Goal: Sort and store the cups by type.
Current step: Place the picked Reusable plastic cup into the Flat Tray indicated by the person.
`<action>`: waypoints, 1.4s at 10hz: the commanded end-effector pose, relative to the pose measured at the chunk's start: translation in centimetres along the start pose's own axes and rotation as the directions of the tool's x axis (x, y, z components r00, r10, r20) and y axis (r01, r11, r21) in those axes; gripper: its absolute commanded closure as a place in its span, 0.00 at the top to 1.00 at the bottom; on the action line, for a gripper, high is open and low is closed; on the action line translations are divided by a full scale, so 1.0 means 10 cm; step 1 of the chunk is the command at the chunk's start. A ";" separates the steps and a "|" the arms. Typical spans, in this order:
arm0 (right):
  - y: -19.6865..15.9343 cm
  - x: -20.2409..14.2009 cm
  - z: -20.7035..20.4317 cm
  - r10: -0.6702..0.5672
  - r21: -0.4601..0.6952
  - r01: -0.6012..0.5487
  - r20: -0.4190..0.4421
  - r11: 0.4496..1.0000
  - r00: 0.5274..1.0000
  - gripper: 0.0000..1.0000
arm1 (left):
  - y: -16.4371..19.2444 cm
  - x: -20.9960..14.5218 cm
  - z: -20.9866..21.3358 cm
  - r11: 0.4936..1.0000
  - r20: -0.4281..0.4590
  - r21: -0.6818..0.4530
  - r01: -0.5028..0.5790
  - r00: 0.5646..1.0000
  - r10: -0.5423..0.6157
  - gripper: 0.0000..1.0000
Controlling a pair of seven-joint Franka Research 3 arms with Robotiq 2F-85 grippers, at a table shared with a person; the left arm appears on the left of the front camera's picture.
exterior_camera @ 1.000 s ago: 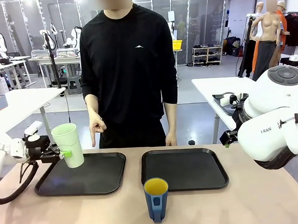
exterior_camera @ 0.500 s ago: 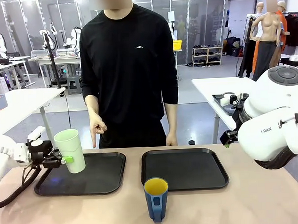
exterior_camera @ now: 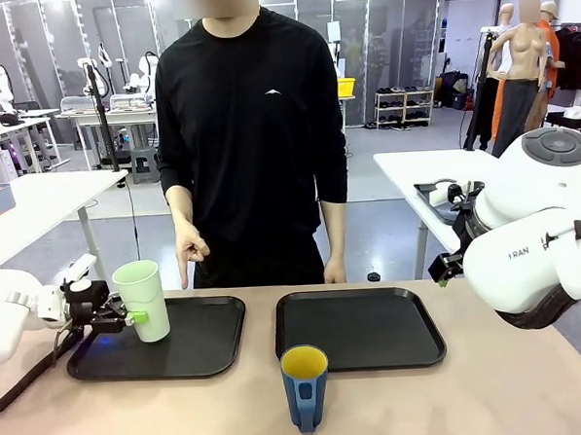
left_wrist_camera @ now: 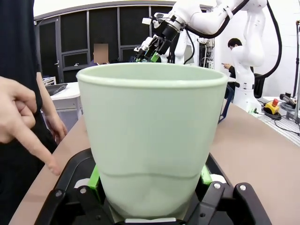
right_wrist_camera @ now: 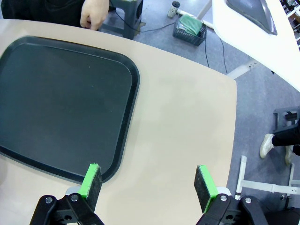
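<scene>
- The green tumbler (exterior_camera: 144, 301) is sitting over the left part of the left tray (exterior_camera: 204, 341), on the left side of the table (exterior_camera: 495, 392).
- Its open mouth is facing up. Its long side is running almost straight up and down, with the top leaning a little to the left.
- I cannot tell if its bottom is touching the tray.
- The left gripper (exterior_camera: 138, 318) is pinching the tumbler low down, with one green pad on each side. It is reaching in from the left.
- The blue mug (exterior_camera: 305, 384) is standing upright on the table, near the gap between the two trays, on the near side. Its yellow inside is facing up and its handle is pointing to the near side.
- The right tray (exterior_camera: 360, 333) is lying just to the right of the left tray.
- The right gripper (right_wrist_camera: 148, 182) is hanging over the right edge of the right tray, with its jaws spread wide and holding nothing.
- The person's hand (exterior_camera: 190, 250) is pointing one finger down, just beyond the far edge of the left tray.
- The person's other hand (exterior_camera: 333, 271) is hanging at the far edge of the right tray.
- The letters "RAN" (exterior_camera: 519, 253) are showing on the white right arm.
- A small white mark (exterior_camera: 271, 91) is showing on the person's black shirt, but it has no words to read.
</scene>
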State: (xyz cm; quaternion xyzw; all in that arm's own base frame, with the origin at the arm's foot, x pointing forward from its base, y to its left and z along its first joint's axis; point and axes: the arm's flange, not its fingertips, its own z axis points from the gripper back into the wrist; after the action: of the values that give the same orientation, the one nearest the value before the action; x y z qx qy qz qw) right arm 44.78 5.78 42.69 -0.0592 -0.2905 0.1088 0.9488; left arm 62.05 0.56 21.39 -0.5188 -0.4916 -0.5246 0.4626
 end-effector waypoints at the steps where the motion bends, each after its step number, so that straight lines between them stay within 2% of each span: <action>1: 0.00 0.00 0.00 0.007 -0.003 -0.007 -0.001 1.000 1.000 1.00 | 0.11 -0.12 0.04 0.999 0.031 -0.036 0.004 1.000 -0.003 0.85; 2: 0.00 0.00 0.00 0.007 -0.003 -0.007 -0.001 1.000 1.000 1.00 | 0.12 -0.16 0.04 0.999 0.013 -0.034 0.005 1.000 -0.004 0.85; 5: 0.00 0.00 0.00 0.007 -0.003 -0.007 -0.001 1.000 1.000 1.00 | 0.14 -0.26 0.06 0.999 0.033 -0.037 -0.001 0.999 0.002 0.85; 10: 0.00 0.00 0.00 0.007 -0.003 -0.007 -0.001 1.000 1.000 1.00 | 0.18 -0.34 0.07 0.998 -0.015 -0.032 -0.050 0.999 0.049 0.85; 11: 0.00 0.00 0.00 0.007 -0.003 -0.007 -0.001 1.000 1.000 1.00 | 0.19 -0.36 0.07 0.997 -0.019 -0.035 -0.065 0.998 0.064 0.87; 13: 0.00 0.00 0.00 0.007 -0.003 -0.007 -0.001 1.000 1.000 1.00 | 0.19 -0.39 0.08 0.996 -0.022 -0.032 -0.081 0.997 0.080 1.00; 14: 0.00 0.00 0.00 0.007 -0.003 -0.007 -0.001 1.000 1.000 1.00 | 0.19 -0.39 0.09 0.996 -0.028 -0.027 -0.083 0.996 0.082 1.00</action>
State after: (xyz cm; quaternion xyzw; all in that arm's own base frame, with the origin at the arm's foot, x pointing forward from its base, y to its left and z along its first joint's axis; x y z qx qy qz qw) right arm 44.78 5.78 42.69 -0.0592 -0.2905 0.1088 0.9488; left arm 63.68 0.95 19.98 -0.5363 -0.4653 -0.5218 0.4728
